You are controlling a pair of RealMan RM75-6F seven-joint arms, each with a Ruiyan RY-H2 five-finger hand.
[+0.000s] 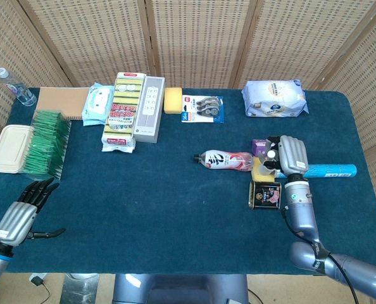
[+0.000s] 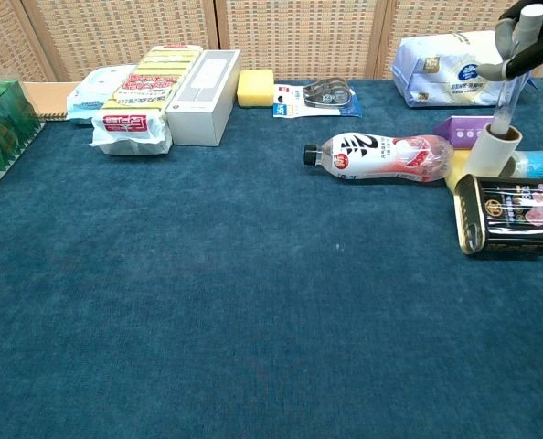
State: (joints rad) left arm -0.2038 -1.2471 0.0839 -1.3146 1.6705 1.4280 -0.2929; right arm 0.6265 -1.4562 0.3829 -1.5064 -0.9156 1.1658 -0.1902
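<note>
Over by the right edge of the table [image 1: 175,215], the right hand [image 1: 287,155] hangs with fingers curled above a small upright white roll [image 2: 493,146] and a yellow sponge [image 1: 259,170]; whether it touches or grips anything I cannot tell. Just in front lies a dark tin [image 1: 265,194], with a pink bottle [image 1: 225,160] on its side nearby. At the near left corner the left hand [image 1: 22,213] rests open and holds nothing, close to a lidded beige box [image 1: 7,147].

tin [image 1: 265,195] before bottle [image 1: 225,160], perhaps touching
</note>
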